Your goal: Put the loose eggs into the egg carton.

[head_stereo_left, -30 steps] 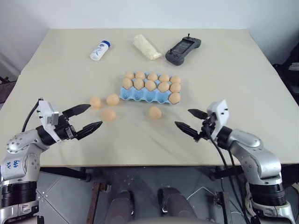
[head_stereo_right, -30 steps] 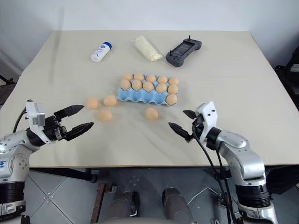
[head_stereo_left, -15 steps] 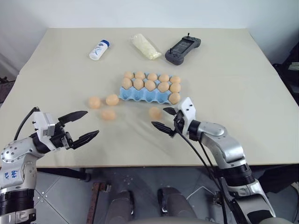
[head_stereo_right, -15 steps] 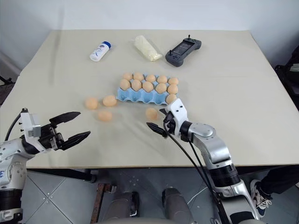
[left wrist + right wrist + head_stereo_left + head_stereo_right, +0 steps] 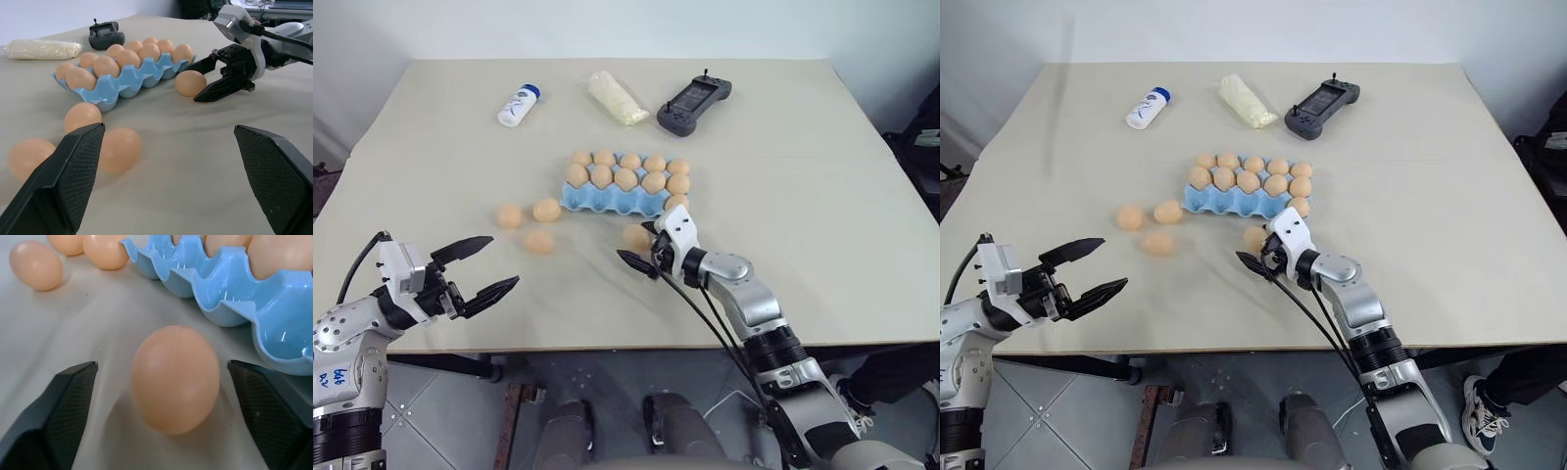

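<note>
The light blue egg carton (image 5: 607,202) lies mid-table; its two far rows hold several eggs and its near row of cups is bare except for one egg at the right end. Three loose eggs (image 5: 538,241) lie to its left. Another loose egg (image 5: 175,377) rests just in front of the carton's right end. My right gripper (image 5: 637,246) is open with a finger on either side of that egg, and a gap shows on both sides. My left gripper (image 5: 502,260) is open and empty near the table's front left, short of the three eggs.
At the far side lie a white bottle with a blue cap (image 5: 517,104), a white plastic-wrapped packet (image 5: 619,97) and a dark grey controller (image 5: 693,102). The table's front edge (image 5: 607,345) runs just below both grippers.
My right gripper has swung left and forward from the front right to the egg in front of the carton and now straddles it. The left gripper has barely moved.
</note>
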